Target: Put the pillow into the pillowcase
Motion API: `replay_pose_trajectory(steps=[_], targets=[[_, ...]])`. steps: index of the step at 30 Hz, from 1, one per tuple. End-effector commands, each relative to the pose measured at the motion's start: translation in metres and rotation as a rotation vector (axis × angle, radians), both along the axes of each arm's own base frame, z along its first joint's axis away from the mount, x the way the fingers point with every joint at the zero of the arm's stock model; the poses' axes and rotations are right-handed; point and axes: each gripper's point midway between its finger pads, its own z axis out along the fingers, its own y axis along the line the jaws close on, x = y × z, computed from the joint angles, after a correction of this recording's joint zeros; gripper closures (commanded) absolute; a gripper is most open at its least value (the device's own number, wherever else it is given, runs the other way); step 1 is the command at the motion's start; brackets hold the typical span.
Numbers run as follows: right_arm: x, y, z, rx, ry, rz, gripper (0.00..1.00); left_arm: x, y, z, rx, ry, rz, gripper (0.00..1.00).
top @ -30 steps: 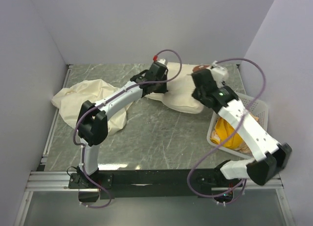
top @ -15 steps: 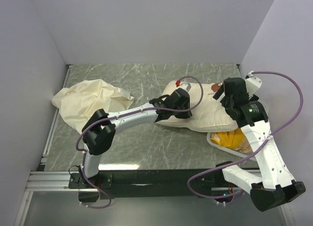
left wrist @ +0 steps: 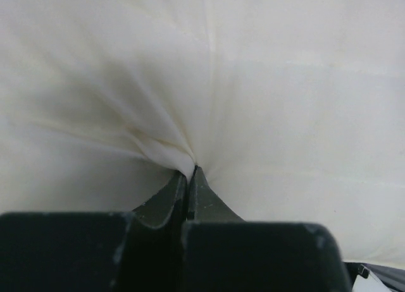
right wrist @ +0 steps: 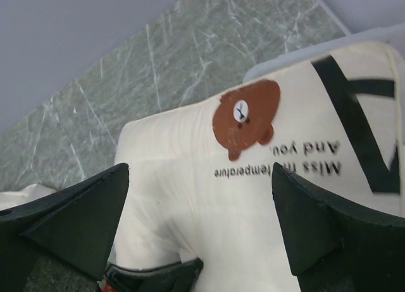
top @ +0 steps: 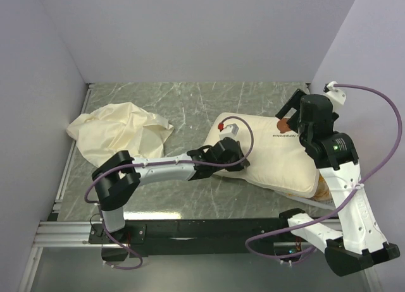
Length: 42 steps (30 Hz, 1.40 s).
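Observation:
The pillow (top: 272,150), a puffy cream cushion with a brown bear face (right wrist: 247,115) and black text, lies at the right of the table. My left gripper (top: 239,160) is shut on a pinch of the pillow's fabric at its near left edge, and folds radiate from the closed jaws (left wrist: 190,173). The right gripper (top: 292,114) hovers open above the pillow's far right end, its fingers (right wrist: 76,222) spread wide over the printed face with nothing between them. The pillowcase (top: 120,131), a limp plain cream sack, lies crumpled at the far left, away from both grippers.
A white basket (top: 310,202) at the right is almost wholly covered by the pillow. Grey walls close the table on the left, back and right. Green marbled tabletop (top: 190,109) shows between pillowcase and pillow.
The right gripper has opened and let go of the pillow's right end. The left gripper, still shut on the fabric, has dragged the pillow toward the near edge, over the basket.

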Motion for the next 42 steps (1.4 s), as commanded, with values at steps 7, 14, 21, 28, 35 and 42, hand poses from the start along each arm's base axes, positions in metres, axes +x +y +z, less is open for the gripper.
replay_pose_trajectory(steps=[7,14,21,28,35,42], targets=[[0.046,0.047,-0.017,0.027,0.039,0.202,0.00,-0.028,-0.009,0.026,-0.094,0.005,0.060,0.93],[0.053,0.058,-0.034,0.041,0.060,0.243,0.00,-0.005,0.058,0.046,0.007,-0.082,0.255,0.29],[0.056,0.099,-0.049,0.013,0.082,0.357,0.00,0.034,0.215,0.030,0.220,-0.077,0.588,0.18],[0.051,0.182,-0.071,-0.020,0.112,0.576,0.00,0.074,0.393,0.016,0.521,-0.063,1.079,0.16],[0.038,0.273,-0.083,0.073,0.053,0.899,0.00,0.120,0.429,-0.012,0.625,0.023,1.080,0.16],[0.033,0.309,-0.114,0.066,0.109,0.982,0.00,0.173,0.416,-0.033,0.732,0.026,0.940,0.18]])
